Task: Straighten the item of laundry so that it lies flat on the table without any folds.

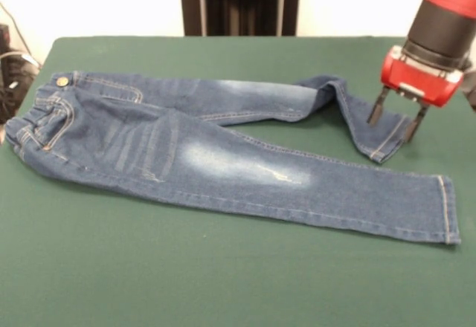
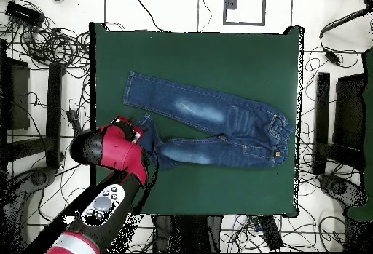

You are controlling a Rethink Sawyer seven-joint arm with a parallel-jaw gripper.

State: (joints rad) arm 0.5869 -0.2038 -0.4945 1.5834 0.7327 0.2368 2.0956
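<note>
The small dark blue denim jeans (image 1: pixel 223 160) lie on the green table (image 1: pixel 223 282), with the waist and brass button (image 1: pixel 62 81) at the left. The near leg stretches flat to the right. The far leg is folded back on itself near its end (image 1: pixel 357 115), and its hem points toward the near leg. My gripper (image 1: pixel 394 124) hangs at the right with its fingers apart, just above that folded hem and holding nothing. In the overhead view the jeans (image 2: pixel 211 124) lie mid-table (image 2: pixel 218 54), and my red arm (image 2: pixel 116 153) covers the folded leg end.
The black pedestal (image 1: pixel 238 0) stands at the table's far side. Cables (image 2: pixel 44 40) and black stands (image 2: pixel 342 120) lie on the floor round the table. Bare green cloth shows in front of the jeans and behind them.
</note>
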